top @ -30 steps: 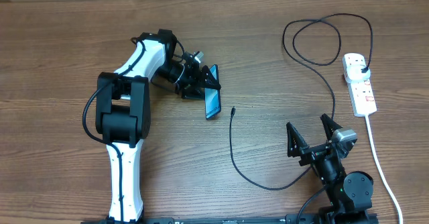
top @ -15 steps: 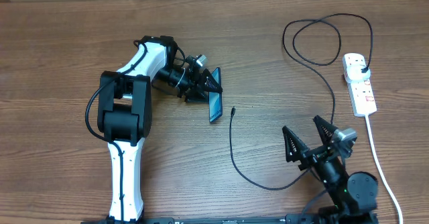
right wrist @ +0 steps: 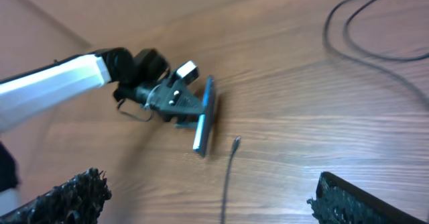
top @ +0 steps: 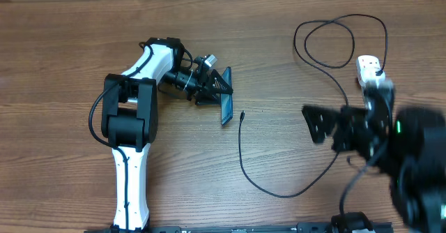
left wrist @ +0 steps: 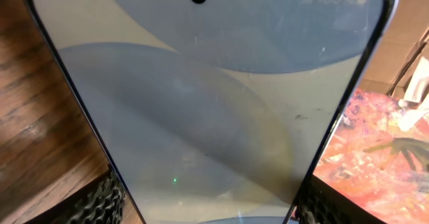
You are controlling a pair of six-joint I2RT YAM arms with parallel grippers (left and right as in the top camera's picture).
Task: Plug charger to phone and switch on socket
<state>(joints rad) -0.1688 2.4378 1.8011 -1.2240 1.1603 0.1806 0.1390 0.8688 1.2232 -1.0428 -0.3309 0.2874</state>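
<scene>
Lifted nearer the overhead camera than a second ago, blurring the right gripper (top: 331, 127), spread wide and empty, half hiding the socket (top: 368, 65). Pinches the phone (top: 226, 111) on edge in the left gripper (top: 221, 92), beside the charger (top: 240, 146) tip. Reads "100%" at the screen corner.

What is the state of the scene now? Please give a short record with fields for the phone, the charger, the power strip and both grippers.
phone: up on its edge, held by the left gripper
charger tip: on the table beside the phone, apart from it, not plugged in
power strip: far right, partly hidden by the right arm; switches unreadable
left gripper: shut on the phone
right gripper: open, empty
</scene>
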